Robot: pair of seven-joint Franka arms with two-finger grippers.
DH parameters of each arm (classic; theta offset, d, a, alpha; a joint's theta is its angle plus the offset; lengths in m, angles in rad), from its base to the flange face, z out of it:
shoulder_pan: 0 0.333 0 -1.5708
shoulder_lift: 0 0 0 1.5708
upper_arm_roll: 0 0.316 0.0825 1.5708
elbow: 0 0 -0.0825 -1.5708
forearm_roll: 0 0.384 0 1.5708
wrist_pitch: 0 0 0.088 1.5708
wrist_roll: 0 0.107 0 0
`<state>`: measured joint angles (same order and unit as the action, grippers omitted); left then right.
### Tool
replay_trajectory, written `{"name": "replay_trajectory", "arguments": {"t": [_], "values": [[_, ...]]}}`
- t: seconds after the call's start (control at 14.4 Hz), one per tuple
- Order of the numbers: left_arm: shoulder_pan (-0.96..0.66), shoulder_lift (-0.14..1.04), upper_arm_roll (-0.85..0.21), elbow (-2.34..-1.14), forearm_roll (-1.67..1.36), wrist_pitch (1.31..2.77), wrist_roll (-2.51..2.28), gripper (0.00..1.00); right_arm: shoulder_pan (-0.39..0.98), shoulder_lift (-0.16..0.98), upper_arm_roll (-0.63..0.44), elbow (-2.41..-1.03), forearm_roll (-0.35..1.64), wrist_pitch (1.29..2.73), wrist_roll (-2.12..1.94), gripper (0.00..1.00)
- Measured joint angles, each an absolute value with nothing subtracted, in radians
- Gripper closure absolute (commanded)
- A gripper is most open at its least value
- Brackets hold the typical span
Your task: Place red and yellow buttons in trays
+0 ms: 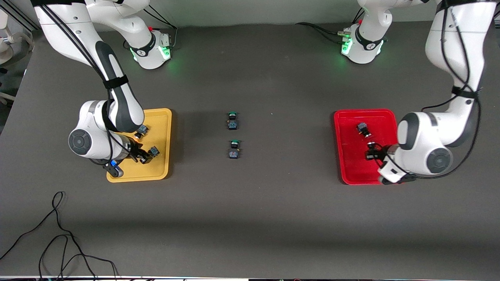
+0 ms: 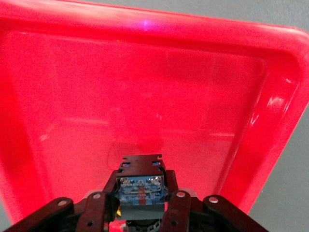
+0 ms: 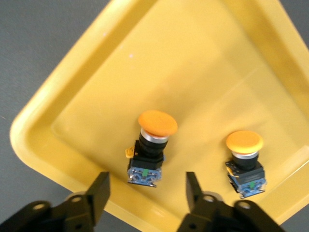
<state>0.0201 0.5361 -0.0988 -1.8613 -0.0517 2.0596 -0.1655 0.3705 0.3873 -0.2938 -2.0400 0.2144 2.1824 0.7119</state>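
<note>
I see the yellow tray (image 1: 161, 117) toward the right arm's end and the red tray (image 1: 347, 121) toward the left arm's. My right gripper (image 3: 145, 193) hangs spread wide over two yellow buttons (image 3: 152, 147) (image 3: 245, 162) lying in the yellow tray. My left gripper (image 2: 140, 200) clamps one red button (image 2: 141, 191) over the red tray, where another red button (image 1: 363, 129) lies. Two green buttons (image 1: 233, 120) (image 1: 234, 149) sit mid-table.

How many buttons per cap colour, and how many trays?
Yellow-capped buttons: 2, both in the yellow tray
Red-capped buttons: 2, one lying in the red tray at, one held by the left tool
Green-capped buttons: 2, on the table
Trays: 2
Total: 8
</note>
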Motion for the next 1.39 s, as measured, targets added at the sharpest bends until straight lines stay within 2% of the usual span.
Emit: {"name": "replay_trajectory", "arguments": {"t": [0.07, 0.14, 0.35, 0.56, 0.83, 1.11, 1.25, 1.39], "values": [[0.017, 0.541, -0.103, -1.862, -0.052, 2.072, -0.166, 0.61, 0.369, 0.372, -0.298, -2.039, 0.214, 2.175, 0.707, 0.0], [0.015, 0.542, -0.105, -1.862, -0.052, 2.075, -0.166, 0.02, 0.367, 0.349, -0.303, -2.036, 0.214, 2.155, 0.699, 0.0], [0.016, 0.538, -0.104, -1.859, -0.052, 2.072, -0.166, 0.0, 0.341, 0.229, -0.309, -2.023, 0.214, 2.08, 0.601, 0.0], [0.016, 0.479, -0.105, -1.84, -0.052, 2.009, -0.168, 0.0, 0.285, 0.092, -0.31, -2.021, 0.202, 2.05, 0.435, 0.0], [0.016, 0.287, -0.104, -1.819, -0.052, 1.871, -0.175, 0.0, 0.236, -0.049, -0.304, -2.014, 0.104, 1.996, 0.187, 0.0], [0.014, 0.071, -0.113, -1.822, 0.005, 1.765, -0.181, 0.0, 0.194, -0.162, -0.194, -1.973, 0.016, 1.862, 0.169, 0.0], [0.01, 0.011, -0.124, -1.81, 0.017, 1.744, -0.182, 0.0, 0.191, -0.188, -0.182, -1.937, 0.012, 1.816, 0.152, 0.0], [0.006, -0.001, -0.127, -1.756, 0.023, 1.716, -0.182, 0.0, 0.181, -0.191, -0.183, -1.912, 0.012, 1.801, 0.116, 0.0]]}}
